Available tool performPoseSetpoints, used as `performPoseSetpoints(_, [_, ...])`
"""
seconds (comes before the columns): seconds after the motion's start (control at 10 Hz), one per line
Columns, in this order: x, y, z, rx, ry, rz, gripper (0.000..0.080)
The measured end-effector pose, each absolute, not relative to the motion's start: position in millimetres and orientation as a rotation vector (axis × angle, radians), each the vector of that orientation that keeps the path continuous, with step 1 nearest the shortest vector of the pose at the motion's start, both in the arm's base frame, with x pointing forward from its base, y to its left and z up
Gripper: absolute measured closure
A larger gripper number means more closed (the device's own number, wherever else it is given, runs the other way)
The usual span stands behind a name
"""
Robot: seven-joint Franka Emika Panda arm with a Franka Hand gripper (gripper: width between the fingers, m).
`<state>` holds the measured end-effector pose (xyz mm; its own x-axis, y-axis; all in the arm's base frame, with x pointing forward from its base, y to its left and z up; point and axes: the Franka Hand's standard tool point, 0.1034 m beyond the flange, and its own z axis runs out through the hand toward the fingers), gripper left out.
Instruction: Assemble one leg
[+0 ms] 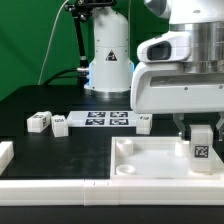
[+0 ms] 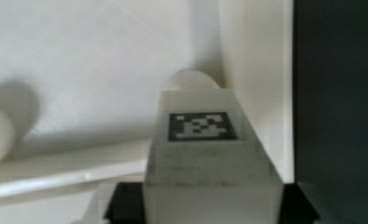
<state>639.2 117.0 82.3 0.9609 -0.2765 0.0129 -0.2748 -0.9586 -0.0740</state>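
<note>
Exterior view, end effector (image 1: 200,128) clamping upright leg (image 1: 200,148), over white panel (image 1: 150,162)

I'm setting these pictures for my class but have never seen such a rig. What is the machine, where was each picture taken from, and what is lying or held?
The machine is a robot arm ending in a two-finger tool. One picture is from a camera off the arm, the other from a camera on its wrist. The tool is shut on a small white leg with a tag, at a large white panel. On the black table lie three loose blocks and a flat marker board.
</note>
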Motion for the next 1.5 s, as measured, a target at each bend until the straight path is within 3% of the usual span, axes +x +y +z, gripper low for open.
performPoseSetpoints(0.9, [638,112,81.0,-2.548,1.695,0.024,0.0508])
performPoseSetpoints(1.2, [638,114,80.9,-2.636,1.562,0.019,0.0508])
performPoseSetpoints(1.3, [636,119,81.2,-2.711,1.433,0.021,0.0317])
performPoseSetpoints(1.4, [635,123,81.4,-2.786,1.285,0.022,0.0317])
performPoseSetpoints(1.5, [636,125,82.3,-2.863,1.101,0.018,0.0205])
